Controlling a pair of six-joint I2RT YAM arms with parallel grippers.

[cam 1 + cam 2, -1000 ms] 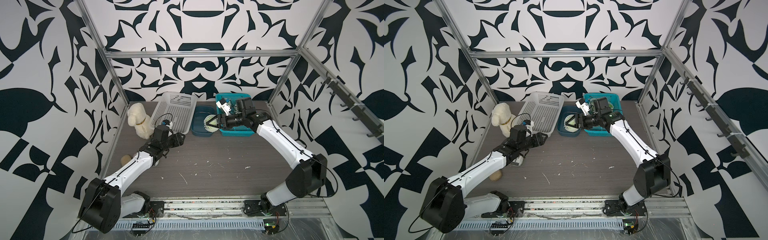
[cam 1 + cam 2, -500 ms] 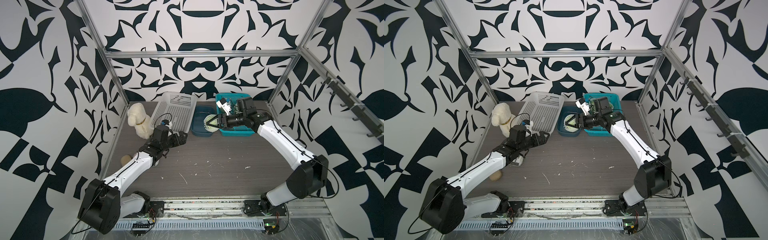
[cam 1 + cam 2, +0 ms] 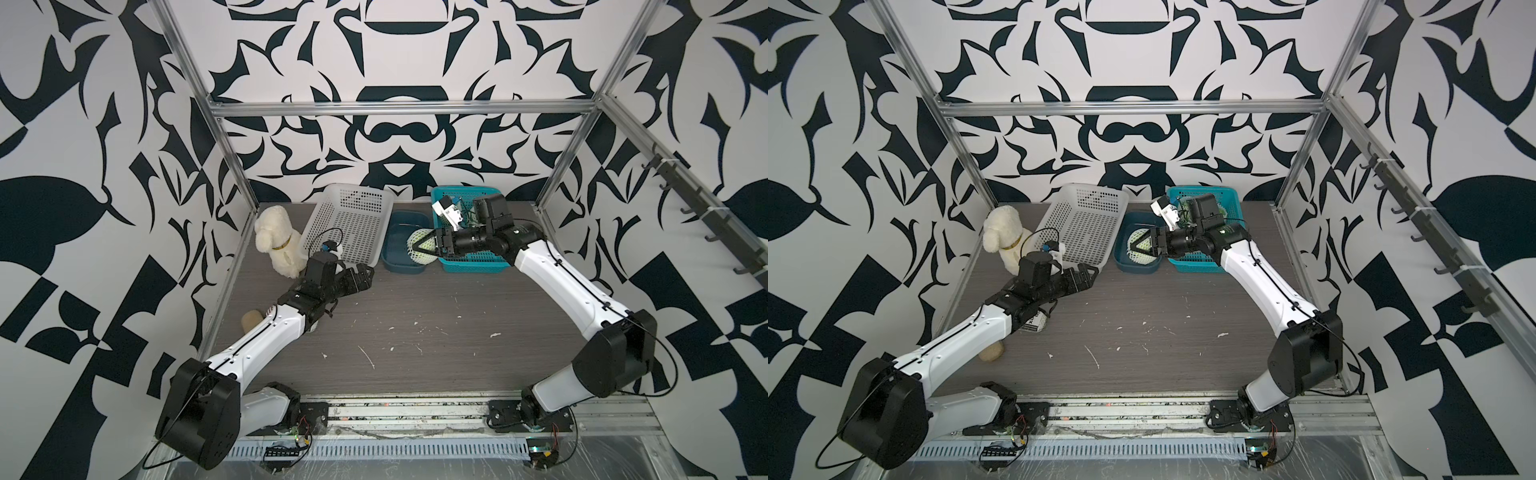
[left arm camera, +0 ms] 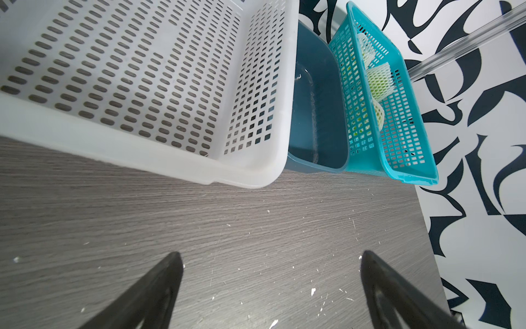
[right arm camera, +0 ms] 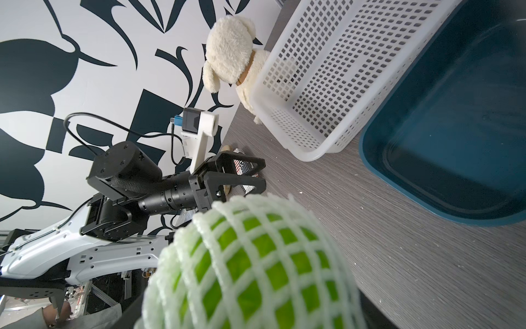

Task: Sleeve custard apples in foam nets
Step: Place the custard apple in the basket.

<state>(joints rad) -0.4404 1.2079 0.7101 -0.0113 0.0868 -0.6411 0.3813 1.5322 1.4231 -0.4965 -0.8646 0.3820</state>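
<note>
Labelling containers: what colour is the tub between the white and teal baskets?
Dark blue; the tub shows best in the right wrist view.

B&w patterned walls (image 3: 83, 124), alu frame (image 3: 399, 109), grey woodgrain tabletop (image 3: 415, 299).

Pretty clearly a robotics lab test cell: aluminium frame (image 3: 399, 109), wild black-and-white patterned walls (image 3: 83, 124), white robot arms (image 3: 266, 336) bolted to a rail (image 3: 415, 411) along the counter (image 3: 436, 299), loose wiring (image 3: 299, 432) showing.
</note>
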